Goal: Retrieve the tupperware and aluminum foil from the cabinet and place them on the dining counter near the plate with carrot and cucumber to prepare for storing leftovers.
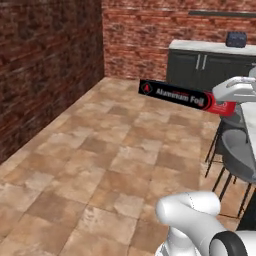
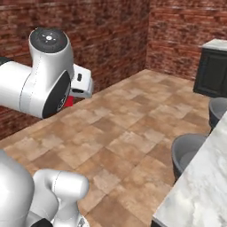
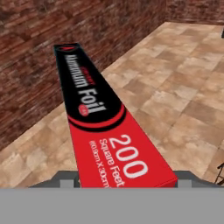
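One long box is what the arm carries — the aluminum foil hangs in the air above the tiled floor, held level, its black part stretching out to the left in the left base view and its red end caught at the white hand; the gripper is clamped on that red end, the jaws standing wide across the box. In the hand view the foil box runs away from the camera toward the brick wall; the near half is red with white "200 Square Feet" lettering, the far half is black with "Aluminum Foil" in white and a small red triangle at the tip.

The dining counter lies at the lower right of the right base view — white marble with grey veins; two grey stools stand just beside its edge. In the left base view a grey stool on thin black legs stands below the hand. Against the far brick wall stands a black base cabinet with silver handles and a pale top; a small dark appliance sits on it, too small to name.
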Motion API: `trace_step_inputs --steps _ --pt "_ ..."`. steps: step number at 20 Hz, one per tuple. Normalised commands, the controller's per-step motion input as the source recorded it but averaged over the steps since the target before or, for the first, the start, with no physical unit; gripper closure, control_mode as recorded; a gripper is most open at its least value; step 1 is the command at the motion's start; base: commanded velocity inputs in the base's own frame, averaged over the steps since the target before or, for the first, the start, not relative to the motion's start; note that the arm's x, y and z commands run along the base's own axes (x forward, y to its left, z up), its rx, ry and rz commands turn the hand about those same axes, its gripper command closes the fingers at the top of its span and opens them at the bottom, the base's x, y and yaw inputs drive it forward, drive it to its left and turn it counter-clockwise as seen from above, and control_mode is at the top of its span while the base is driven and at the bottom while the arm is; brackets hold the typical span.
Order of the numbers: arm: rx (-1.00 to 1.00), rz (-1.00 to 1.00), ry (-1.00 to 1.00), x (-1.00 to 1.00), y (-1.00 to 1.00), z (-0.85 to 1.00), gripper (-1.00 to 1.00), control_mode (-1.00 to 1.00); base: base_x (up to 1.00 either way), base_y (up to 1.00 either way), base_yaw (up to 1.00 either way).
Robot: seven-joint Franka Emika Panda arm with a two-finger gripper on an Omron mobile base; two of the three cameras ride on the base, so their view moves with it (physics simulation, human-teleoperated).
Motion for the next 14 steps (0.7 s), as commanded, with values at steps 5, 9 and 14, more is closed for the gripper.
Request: trace_step_inputs --steps 5,9,14 --pt "0.0 0.0 0.0 0.0 0.0 0.0 1.0 1.0 0.92 0.41 -0.58" --pt "0.0 0.0 0.0 0.0 0.0 0.0 1.0 1.0 0.91 0.66 -0.59" --pt "0.0 0.0 0.0 0.0 0.0 0.0 1.0 1.0 0.94 0.73 -0.58"
